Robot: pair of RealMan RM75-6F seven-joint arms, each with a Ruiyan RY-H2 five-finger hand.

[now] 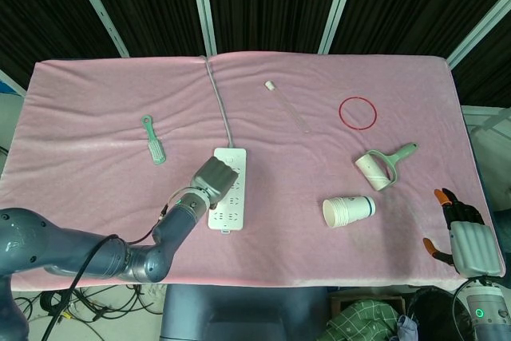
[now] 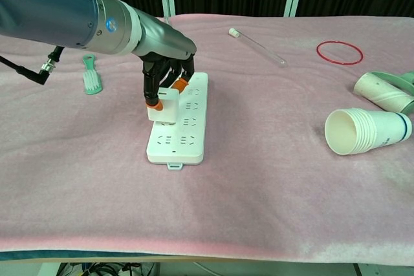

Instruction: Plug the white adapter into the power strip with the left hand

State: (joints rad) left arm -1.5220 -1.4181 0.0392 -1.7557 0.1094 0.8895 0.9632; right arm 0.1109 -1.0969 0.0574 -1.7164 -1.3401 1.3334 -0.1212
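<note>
A white power strip (image 2: 184, 119) (image 1: 231, 200) lies lengthwise on the pink cloth, its grey cable (image 1: 219, 101) running to the far edge. My left hand (image 2: 167, 72) (image 1: 213, 178) holds the white adapter (image 2: 165, 104) from above, fingers pinching its top. The adapter stands upright over the strip's left middle sockets, its base touching or just above the strip's face. In the head view the hand hides the adapter. My right hand (image 1: 464, 237) hangs off the table's right edge, fingers curled with nothing in them.
A green brush (image 1: 154, 140) lies left of the strip. A clear tube (image 1: 288, 108), a red ring (image 1: 357, 112), a lint roller (image 1: 382, 165) and stacked paper cups (image 1: 348, 211) lie to the right.
</note>
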